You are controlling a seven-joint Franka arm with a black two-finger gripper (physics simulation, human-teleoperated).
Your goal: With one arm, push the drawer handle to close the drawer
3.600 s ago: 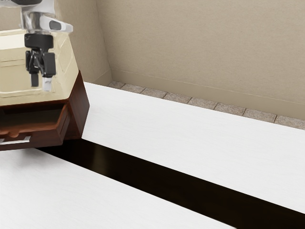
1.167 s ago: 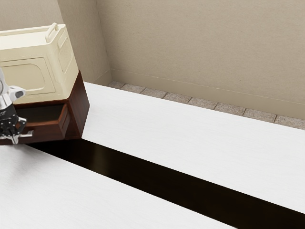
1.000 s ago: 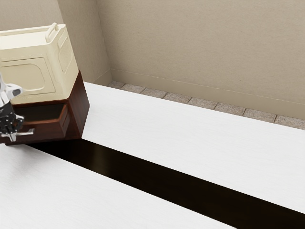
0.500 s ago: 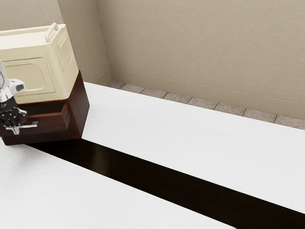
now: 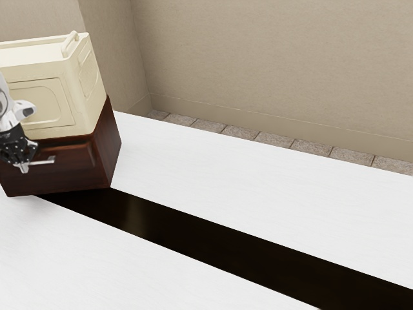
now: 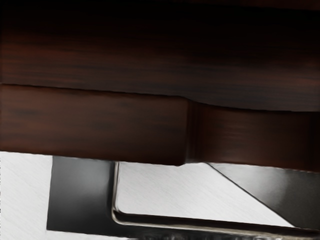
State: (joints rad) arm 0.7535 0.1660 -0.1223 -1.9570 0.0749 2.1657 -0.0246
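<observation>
At the exterior view's left edge my gripper (image 5: 23, 166) is at the silver handle (image 5: 44, 161) on the front of the dark wooden drawer (image 5: 68, 166). How its fingers stand cannot be made out. The drawer front lies nearly flush with the cabinet (image 5: 108, 150), and no inside of the drawer shows from there. In the wrist view the drawer's top edge (image 6: 95, 122) crosses the picture, with its curved notch, and the metal handle (image 6: 116, 192) juts out from the front just under my hand.
A cream box (image 5: 80, 84) with a raised handle stands on top of the cabinet. The white table (image 5: 258, 200) has a long black strip (image 5: 193, 236) running from the cabinet's base toward the exterior view's lower right. Beige walls rise behind.
The drawer has slid inward from widely open to nearly flush. My gripper came down from above the cabinet to the handle, then moved toward the cabinet along with it.
</observation>
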